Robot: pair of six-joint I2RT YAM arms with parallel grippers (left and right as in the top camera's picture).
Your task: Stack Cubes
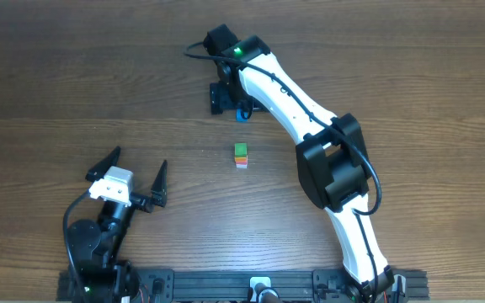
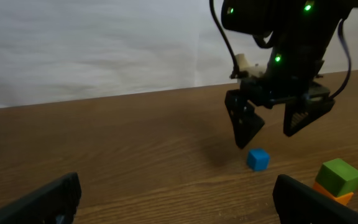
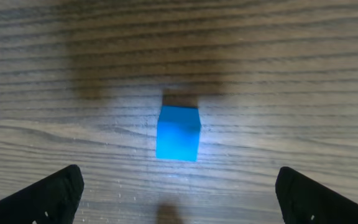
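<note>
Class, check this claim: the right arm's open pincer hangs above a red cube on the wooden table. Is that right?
No. The right wrist view shows a blue cube, not red, on the wooden table below the right arm's open pincer.

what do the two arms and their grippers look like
The right arm has white links, black joints, a green light near the wrist and a black cable. The left arm is mostly black with a white block at the wrist. Both the left gripper and right gripper have black, pointed fingers.

blue cube: bare table all round | right tool spread above it | cube stack well apart
</note>
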